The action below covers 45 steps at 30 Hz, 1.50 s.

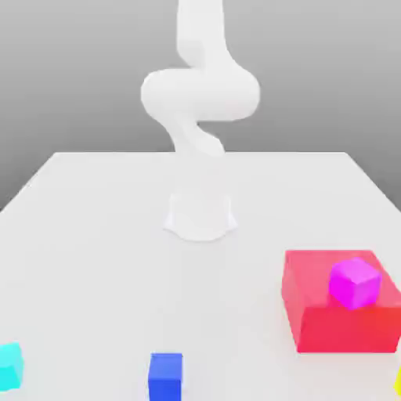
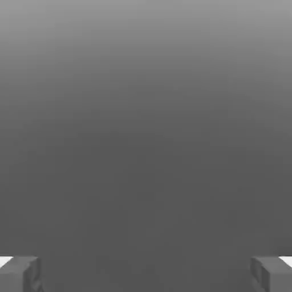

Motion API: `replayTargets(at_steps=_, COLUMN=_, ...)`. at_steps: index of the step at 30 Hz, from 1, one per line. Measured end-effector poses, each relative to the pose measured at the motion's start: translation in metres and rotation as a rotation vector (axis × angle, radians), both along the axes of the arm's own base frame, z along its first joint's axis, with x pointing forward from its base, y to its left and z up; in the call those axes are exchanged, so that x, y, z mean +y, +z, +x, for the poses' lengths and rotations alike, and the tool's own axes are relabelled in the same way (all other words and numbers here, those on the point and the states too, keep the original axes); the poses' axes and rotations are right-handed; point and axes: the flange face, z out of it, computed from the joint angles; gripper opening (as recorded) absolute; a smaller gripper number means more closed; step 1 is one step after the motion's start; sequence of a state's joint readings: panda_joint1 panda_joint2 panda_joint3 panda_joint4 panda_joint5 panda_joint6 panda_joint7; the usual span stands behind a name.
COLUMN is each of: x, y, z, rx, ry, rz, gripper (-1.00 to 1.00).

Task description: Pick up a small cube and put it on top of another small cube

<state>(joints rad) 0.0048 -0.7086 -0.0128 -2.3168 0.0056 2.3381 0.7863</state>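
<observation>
One white robot arm (image 1: pixel 201 94) with smooth, rounded segments rises from its single base near the middle of a pale, flat tabletop (image 1: pixel 117 235), and its upper part runs out of the exterior view's top edge. In the hand view, the arm's one gripper (image 2: pixel 146 275) has its two grey fingers well apart, with nothing between them. Four small cubes and one larger block can be counted, five coloured pieces in all. The small solid bright-blue cube (image 1: pixel 165 377) sits on the tabletop close to the exterior view's bottom edge, a little to the exterior view's left of the base, and no other piece touches it. One small cyan cube (image 1: pixel 9 367) is partly cut off at the exterior view's left edge. Towards the exterior view's right lies one big red rectangular block (image 1: pixel 345 327), and one small magenta cube (image 1: pixel 355 283) rests on its top face (turned at an angle to the block's sides, so that a corner points forward). One small yellow cube (image 1: pixel 398 382) shows just a sliver at the exterior view's right edge, near the bottom corner, apart from the blue cube, with the red block's near side ending just short of it.
</observation>
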Motion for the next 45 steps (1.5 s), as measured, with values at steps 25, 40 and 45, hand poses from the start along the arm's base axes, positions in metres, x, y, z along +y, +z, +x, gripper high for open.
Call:
replayTargets(at_steps=25, x=-0.045, y=-0.460, z=0.095, rx=0.697, ry=-0.001, rz=-0.004, gripper=0.00)
replayTargets(at_steps=40, x=-0.047, y=-0.524, z=0.089, rx=0.730, ry=-0.002, rz=-0.008, gripper=-1.00)
replayTargets(at_steps=45, x=-0.002, y=-0.479, z=0.107, rx=0.732, ry=0.102, rz=-0.045, gripper=-1.00)
